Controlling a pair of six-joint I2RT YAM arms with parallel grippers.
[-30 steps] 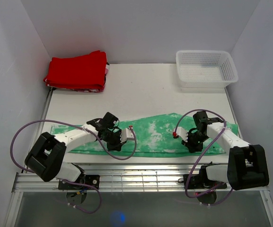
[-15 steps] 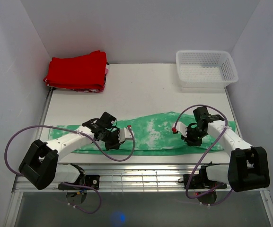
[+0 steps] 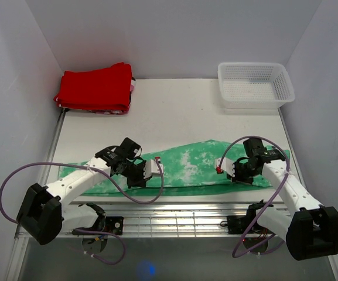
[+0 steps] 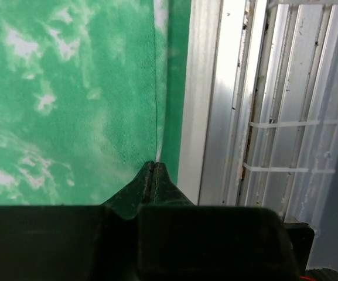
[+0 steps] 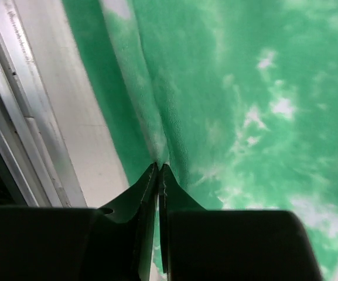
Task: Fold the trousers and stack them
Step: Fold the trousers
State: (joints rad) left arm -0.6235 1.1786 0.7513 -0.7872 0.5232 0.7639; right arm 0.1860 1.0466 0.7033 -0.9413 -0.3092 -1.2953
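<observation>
While both arms bend low, the top view shows the trousers spread flat and lengthwise along the near edge of the table. The left gripper and right gripper are set well apart on the near hem. Beyond the trousers, a folded red garment sits far left and a white basket far right, both well clear, with nothing in between.

Left wrist view: the left gripper is pinched tight on a ridge of green cloth, and a metal rail runs just beside the hem. The bite looks thin, possibly one layer only, so a lift could slip or raise just the upper leg.

Right wrist view: the right gripper is likewise clamped on a fold of hem. Should one arm rise faster than the other, the cloth may twist and the fold land crooked.
</observation>
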